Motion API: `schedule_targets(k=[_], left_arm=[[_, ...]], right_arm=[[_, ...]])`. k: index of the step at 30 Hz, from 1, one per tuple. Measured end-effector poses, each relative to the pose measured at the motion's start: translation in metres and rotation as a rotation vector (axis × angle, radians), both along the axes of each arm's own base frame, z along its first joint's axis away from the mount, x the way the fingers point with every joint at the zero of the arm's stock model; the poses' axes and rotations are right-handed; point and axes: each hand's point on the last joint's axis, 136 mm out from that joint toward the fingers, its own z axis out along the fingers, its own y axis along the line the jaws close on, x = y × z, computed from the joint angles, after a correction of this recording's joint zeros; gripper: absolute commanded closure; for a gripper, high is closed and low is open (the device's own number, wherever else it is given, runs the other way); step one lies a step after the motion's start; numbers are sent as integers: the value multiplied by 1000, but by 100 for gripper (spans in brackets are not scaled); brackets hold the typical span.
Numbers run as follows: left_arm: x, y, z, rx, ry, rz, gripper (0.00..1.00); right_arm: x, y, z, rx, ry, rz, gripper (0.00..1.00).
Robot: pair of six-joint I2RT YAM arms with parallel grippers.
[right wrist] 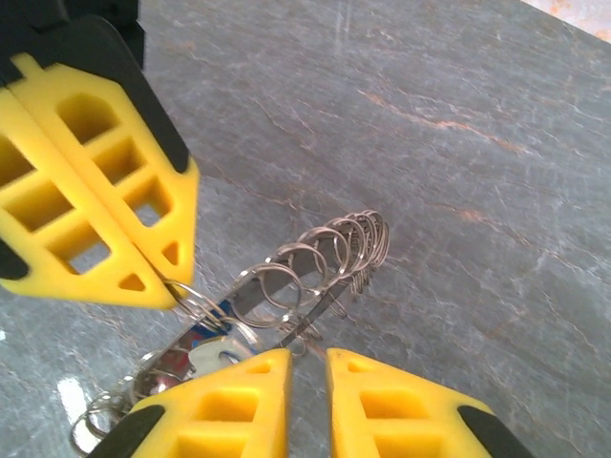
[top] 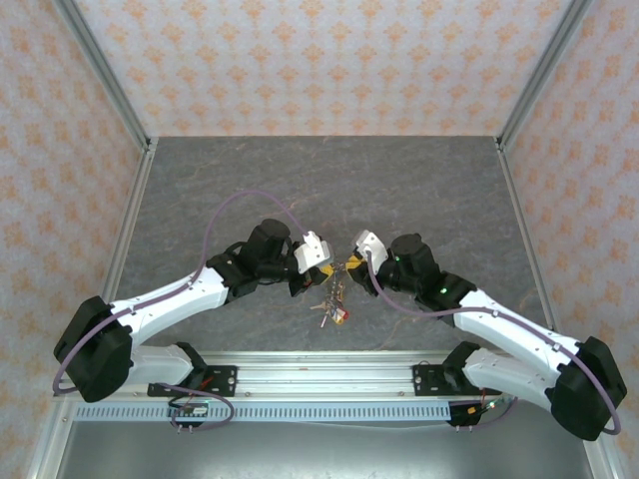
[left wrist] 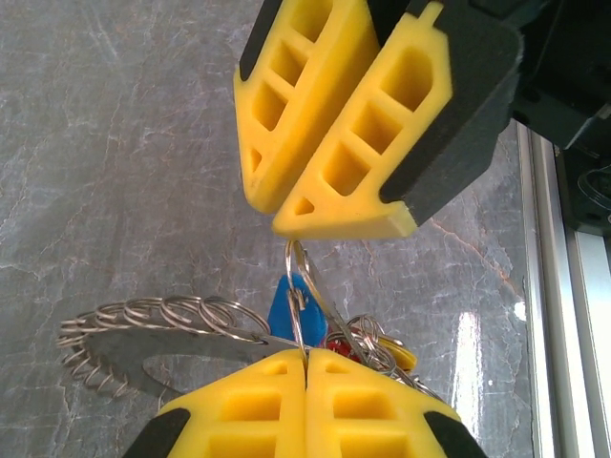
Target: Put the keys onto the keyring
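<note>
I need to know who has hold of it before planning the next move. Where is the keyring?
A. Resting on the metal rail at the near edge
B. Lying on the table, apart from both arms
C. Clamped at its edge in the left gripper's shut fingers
C: in the left wrist view the keyring runs straight into the left gripper, whose fingers press together on its edge, with the keys bunched beside them.

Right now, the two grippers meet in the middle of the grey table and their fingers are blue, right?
No, the fingers are yellow, not blue, as the left wrist view shows. The left gripper and the right gripper do meet in the middle of the grey table.
</note>
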Motion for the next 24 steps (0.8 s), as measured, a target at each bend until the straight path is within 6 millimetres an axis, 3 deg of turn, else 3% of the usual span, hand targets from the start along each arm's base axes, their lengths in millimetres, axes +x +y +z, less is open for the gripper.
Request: schedule_targets(k=[6,11,16,24], left_arm=[[0,0,0,0,0,0,100],[0,0,0,0,-1,0,100],[0,0,0,0,0,0,100],[0,0,0,0,0,0,100]], right_arm=[[1,-9,-2,-50,-16,-21,76],[-4,-9,20,-10,-56,-2,65],[-17,3,34,77,-35,74,65],[-7,19,20,111,41,72,64]])
